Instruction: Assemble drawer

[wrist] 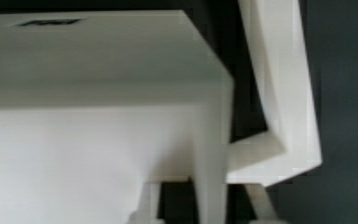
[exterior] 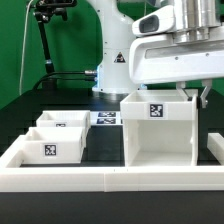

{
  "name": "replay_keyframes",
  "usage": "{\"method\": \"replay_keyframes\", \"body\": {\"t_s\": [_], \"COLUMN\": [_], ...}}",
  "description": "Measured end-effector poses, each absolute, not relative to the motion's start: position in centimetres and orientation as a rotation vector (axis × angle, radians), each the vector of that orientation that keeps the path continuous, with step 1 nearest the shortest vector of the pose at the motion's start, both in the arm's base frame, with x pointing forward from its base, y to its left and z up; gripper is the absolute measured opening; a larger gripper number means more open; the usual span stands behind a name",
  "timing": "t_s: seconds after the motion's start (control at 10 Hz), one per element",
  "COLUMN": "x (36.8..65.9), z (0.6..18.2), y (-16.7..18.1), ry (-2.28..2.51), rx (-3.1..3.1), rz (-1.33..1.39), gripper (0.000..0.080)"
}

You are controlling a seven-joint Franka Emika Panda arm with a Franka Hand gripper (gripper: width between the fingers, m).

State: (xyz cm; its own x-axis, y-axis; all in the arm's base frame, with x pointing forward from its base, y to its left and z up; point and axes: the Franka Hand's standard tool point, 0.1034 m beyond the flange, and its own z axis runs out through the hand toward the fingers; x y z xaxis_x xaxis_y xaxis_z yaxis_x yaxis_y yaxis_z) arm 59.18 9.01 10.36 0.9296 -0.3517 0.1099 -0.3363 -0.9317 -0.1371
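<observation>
Exterior view's left: front drawer and rear drawer lie on the bench, open tops up, well apart from the arm. Centre, at the back: marker board. Right of centre: drawer case, upright, open face to the camera. Gripper sits at the case's far right top edge, jaws pressed shut, apparently on that edge. Both drawers lie leftward of the jaws; the rear one looks nearer.

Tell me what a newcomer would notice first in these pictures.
The tall white box with a tag stands toward the exterior view's right. The robot's claw is shut on its right top edge. A low drawer and a second drawer sit at the exterior view's left.
</observation>
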Motion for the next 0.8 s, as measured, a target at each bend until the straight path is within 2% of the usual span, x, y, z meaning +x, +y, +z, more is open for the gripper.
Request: {"method": "replay_keyframes", "body": {"t_s": [0.2, 0.8], "x": [59.66, 59.92], "z": [10.40, 10.92], "y": [8.24, 9.00], "ry": [0.730, 1.215], "rx": [-2.918, -2.691], "rz": [-0.209, -0.166], "gripper": [0.0038, 0.0038]}}
